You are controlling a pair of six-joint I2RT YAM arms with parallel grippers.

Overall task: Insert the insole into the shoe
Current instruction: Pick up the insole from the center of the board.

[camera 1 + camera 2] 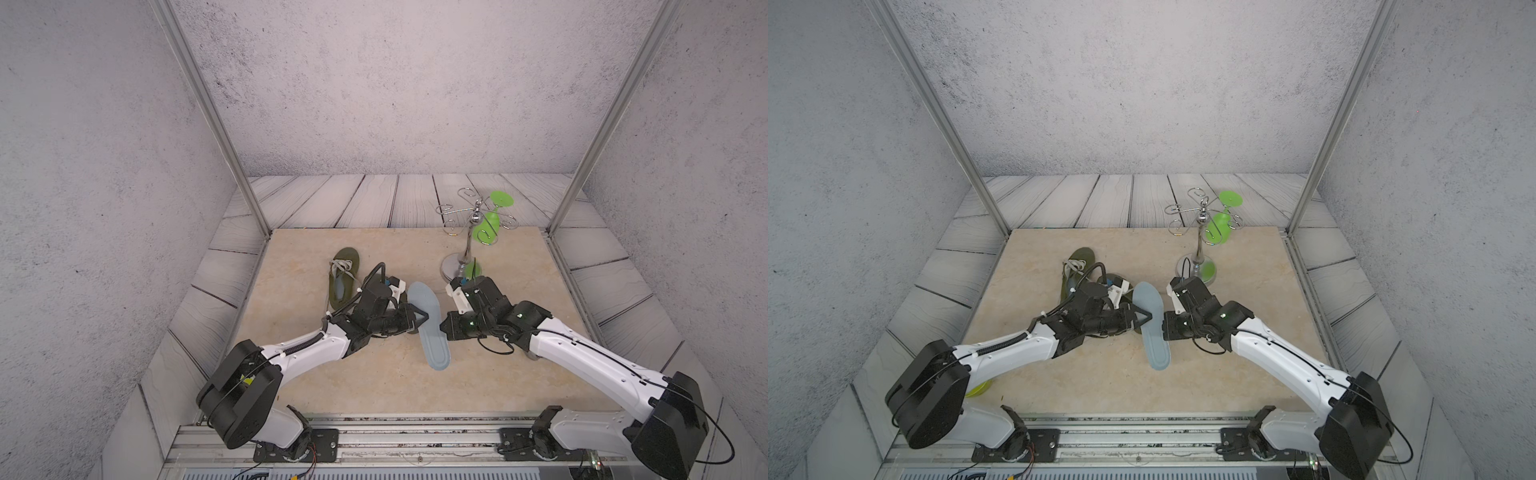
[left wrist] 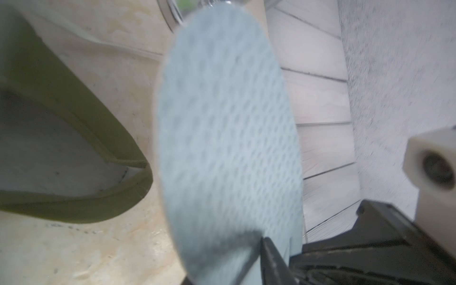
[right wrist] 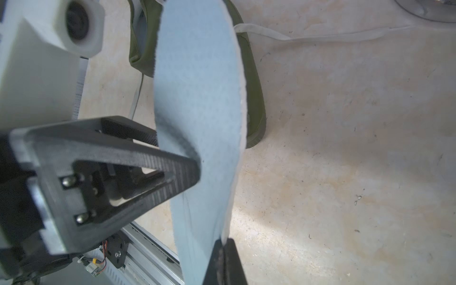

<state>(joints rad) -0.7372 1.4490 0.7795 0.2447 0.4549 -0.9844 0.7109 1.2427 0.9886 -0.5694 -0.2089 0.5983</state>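
The right tool [image 1: 443, 326] clenched the pale insole [image 1: 432, 343] by one long edge, the left tool closing on the opposite one. The olive shoe [image 1: 341, 272] lay just beyond the left tool and a wire rack [image 1: 454, 266] just beyond the right, with bare bench [image 1: 374, 382] behind both tools. The right wrist view showed the left tool's fingers [image 3: 172, 160] straddling the insole.

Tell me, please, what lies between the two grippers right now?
The insole lies there, one edge pinched by the right gripper, the left gripper closing on the other; both top views show it.

No text, label or number is legible anywhere.
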